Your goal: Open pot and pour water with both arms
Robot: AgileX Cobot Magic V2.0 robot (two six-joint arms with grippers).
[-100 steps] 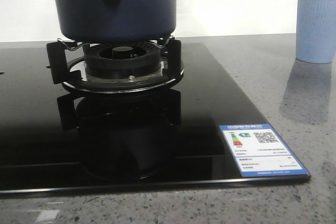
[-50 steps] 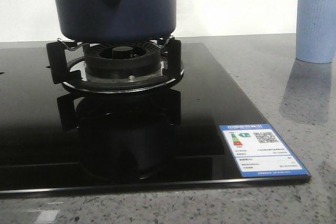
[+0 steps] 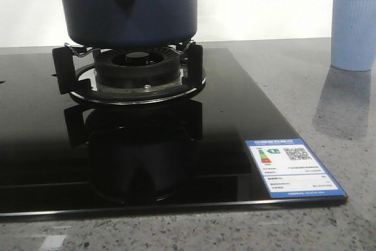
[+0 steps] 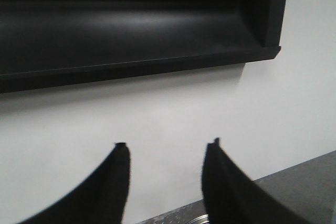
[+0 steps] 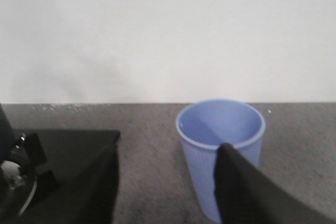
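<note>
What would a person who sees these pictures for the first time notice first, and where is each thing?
The eye goes first to the dark blue pot, which sits on the burner stand at the back of the glossy black cooktop. Next comes the pale blue ribbed cup, upright on the grey counter to the right, apart from the cooktop. The right gripper is open, with the cup just beyond it.

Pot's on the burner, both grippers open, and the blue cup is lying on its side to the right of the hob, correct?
Not quite: the cup stands upright, as the front view shows. The pot is on the burner, and the left gripper and right gripper are open.
</note>
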